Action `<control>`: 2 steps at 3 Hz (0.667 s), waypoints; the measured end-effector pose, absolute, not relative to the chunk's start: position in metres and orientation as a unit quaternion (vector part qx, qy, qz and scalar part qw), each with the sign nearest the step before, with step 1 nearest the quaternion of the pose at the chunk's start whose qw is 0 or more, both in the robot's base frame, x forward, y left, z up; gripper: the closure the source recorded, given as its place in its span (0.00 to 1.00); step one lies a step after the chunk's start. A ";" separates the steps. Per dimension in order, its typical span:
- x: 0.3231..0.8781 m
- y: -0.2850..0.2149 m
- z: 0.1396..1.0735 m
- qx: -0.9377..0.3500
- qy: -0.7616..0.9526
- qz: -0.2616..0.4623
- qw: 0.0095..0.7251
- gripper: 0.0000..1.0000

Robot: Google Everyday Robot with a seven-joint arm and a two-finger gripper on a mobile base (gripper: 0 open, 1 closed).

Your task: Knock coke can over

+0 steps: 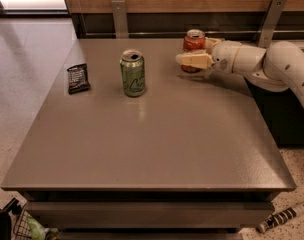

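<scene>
camera view: looks down over a grey-brown bench (142, 149) from its near edge.
coke can (194, 40): upright at the far edge of the bench, right of centre; silver top and red-orange upper body showing, lower half hidden behind the hand.
hand (194, 60): cream-coloured, reaching in from the right, low over the bench, lying across the front of the coke can.
hand state: wide open; cannot tell whether it touches the can.
arm (272, 64): pale, curved, coming in from the right edge and passing over the bench's far right corner.
green can (133, 73): upright with its top opened, left of the coke can and nearer the camera, well apart from it.
dark packet (78, 78): lying flat near the left edge of the bench, left of the green can.
floor, lower right: a striped rod-like object (283, 215) beside the bench.
</scene>
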State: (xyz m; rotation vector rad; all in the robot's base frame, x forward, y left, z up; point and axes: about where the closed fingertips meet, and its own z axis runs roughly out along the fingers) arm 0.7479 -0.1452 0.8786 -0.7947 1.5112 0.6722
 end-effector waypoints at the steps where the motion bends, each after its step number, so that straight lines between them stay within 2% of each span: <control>1: 0.747 -0.143 0.880 -0.346 0.654 0.291 0.607 0.49; 2: 0.748 -0.140 0.879 -0.347 0.654 0.292 0.606 0.72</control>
